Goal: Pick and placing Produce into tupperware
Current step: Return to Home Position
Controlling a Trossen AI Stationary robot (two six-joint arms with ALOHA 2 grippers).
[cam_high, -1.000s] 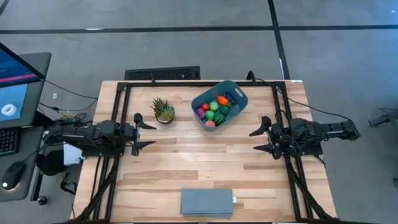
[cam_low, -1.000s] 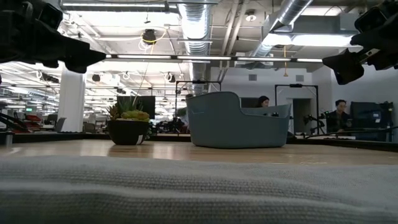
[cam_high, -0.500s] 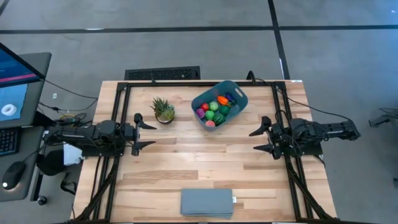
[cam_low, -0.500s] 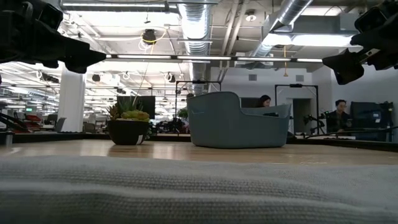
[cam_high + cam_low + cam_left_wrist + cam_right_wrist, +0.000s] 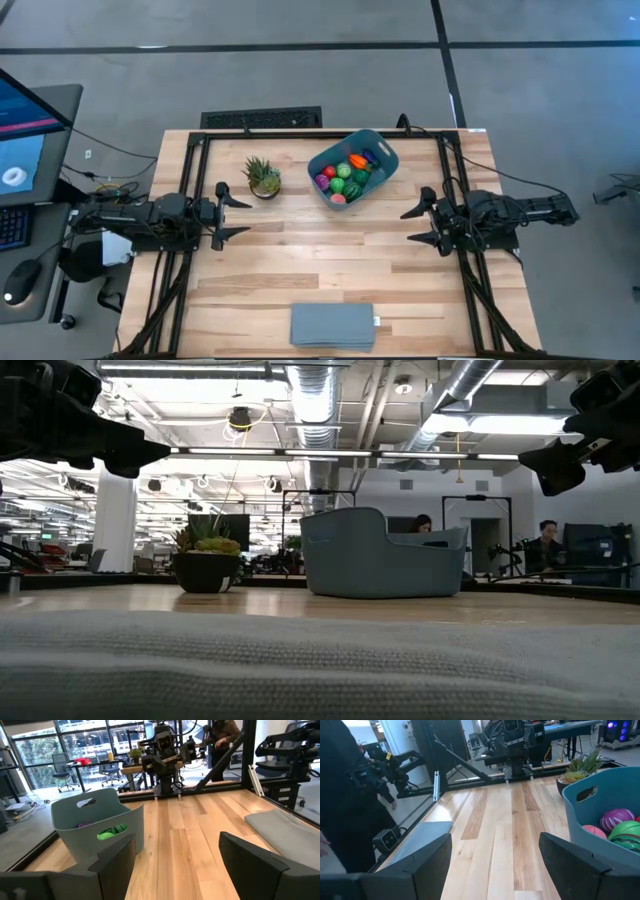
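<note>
The teal-blue tupperware bin (image 5: pixel 352 167) stands on its base near the table's far edge, right of the middle. Inside it lie several toy fruits and vegetables (image 5: pixel 347 177): green, red, magenta, purple and an orange one. The bin also shows in the low view (image 5: pixel 380 555), the left wrist view (image 5: pixel 97 827) and the right wrist view (image 5: pixel 602 802). My left gripper (image 5: pixel 243 217) is open at the table's left side. My right gripper (image 5: pixel 408 226) is open at the right side. Both hover above the wood and touch nothing.
A spiky green potted plant (image 5: pixel 263 178) stands left of the bin. A folded grey-blue cloth (image 5: pixel 333 326) lies at the table's near edge. Bare wood (image 5: pixel 320 245) stretches between the two grippers. People show in the room behind the table (image 5: pixel 545 545).
</note>
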